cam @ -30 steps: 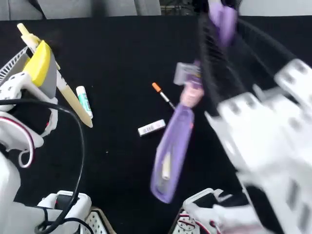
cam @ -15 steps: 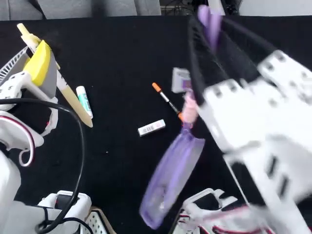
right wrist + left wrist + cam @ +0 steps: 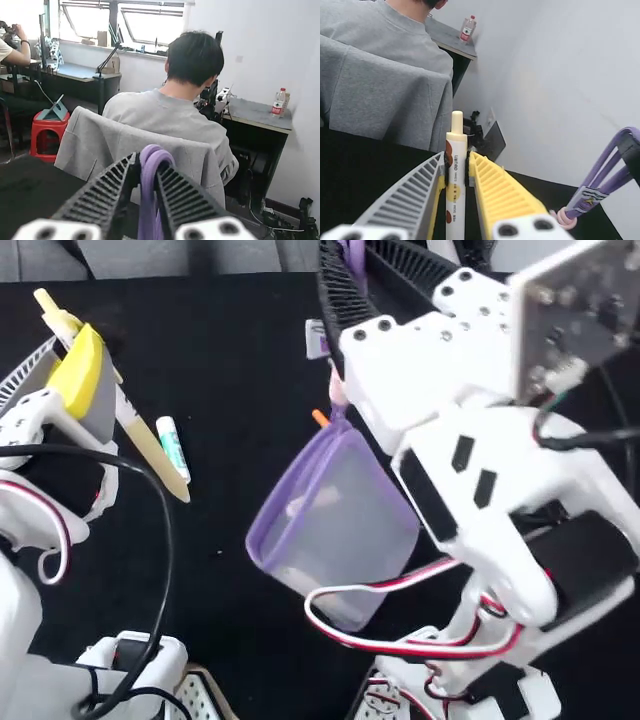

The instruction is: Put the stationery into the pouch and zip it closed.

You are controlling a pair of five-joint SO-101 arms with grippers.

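The translucent purple pouch (image 3: 335,525) hangs in the air over the middle of the black table (image 3: 230,340). My right gripper (image 3: 350,258) (image 3: 147,162) is shut on the pouch's purple strap (image 3: 150,200), high above the table. At the left, my left gripper (image 3: 65,335) (image 3: 456,156) is shut on a cream pen (image 3: 150,450) (image 3: 455,175), which slants down across the table. A green-and-white tube (image 3: 172,448) lies beside the pen. An orange pen tip (image 3: 320,418) pokes out by the pouch's upper edge. The pouch strap (image 3: 605,172) is visible from the left wrist.
The right arm's white body (image 3: 500,490) covers the right half of the table. A white tag (image 3: 316,340) dangles near the strap. Cables and the arm bases (image 3: 130,660) sit along the front edge. A seated person in grey is behind the table.
My right gripper has lowered the hanging pouch a little and swung it left, turning its broad side to the camera. The white eraser is now hidden behind it. The left arm has stayed still.
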